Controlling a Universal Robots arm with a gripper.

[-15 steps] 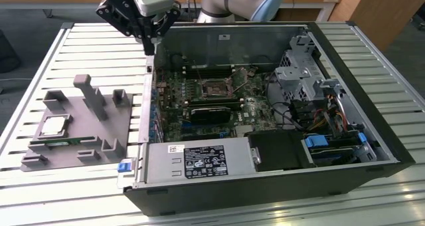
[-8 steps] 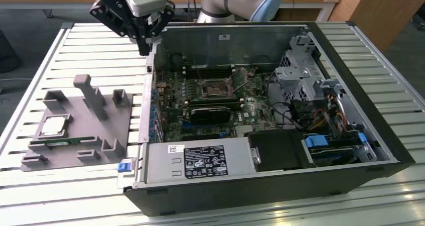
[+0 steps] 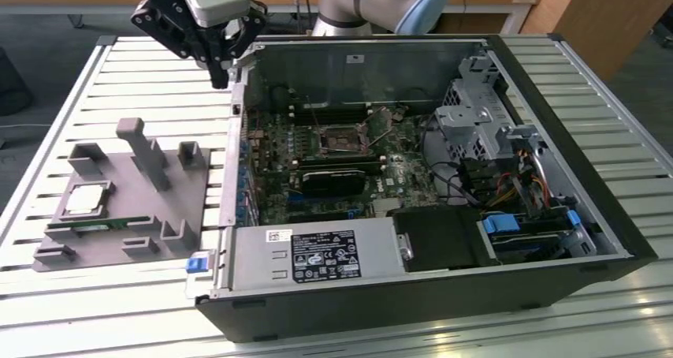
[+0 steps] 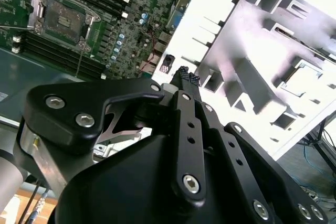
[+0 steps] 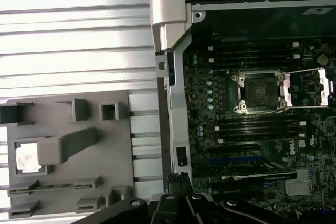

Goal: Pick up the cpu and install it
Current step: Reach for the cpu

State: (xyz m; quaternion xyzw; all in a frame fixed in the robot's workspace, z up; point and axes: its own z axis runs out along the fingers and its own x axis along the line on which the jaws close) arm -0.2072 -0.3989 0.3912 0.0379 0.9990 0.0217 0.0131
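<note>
Small flat square silvery-grey cpu (image 3: 87,199) sits in a recess of the grey plastic holder block (image 3: 131,204) on the slatted metal desk (image 3: 63,98), at the exterior view's left. Black tool (image 3: 219,79) hangs clenched, grasping nothing, beside the open black computer case (image 3: 421,311), well apart from the cpu. The motherboard's processor socket (image 3: 345,141) shows its metal frame flipped open.

Robotics lab or test workshop. Evidence: slatted aluminium table (image 3: 158,58); robot arm base (image 3: 373,7) at its far edge; opened computer case (image 3: 421,307); grey parts fixture (image 3: 126,186); wooden furniture (image 3: 594,15) behind.
</note>
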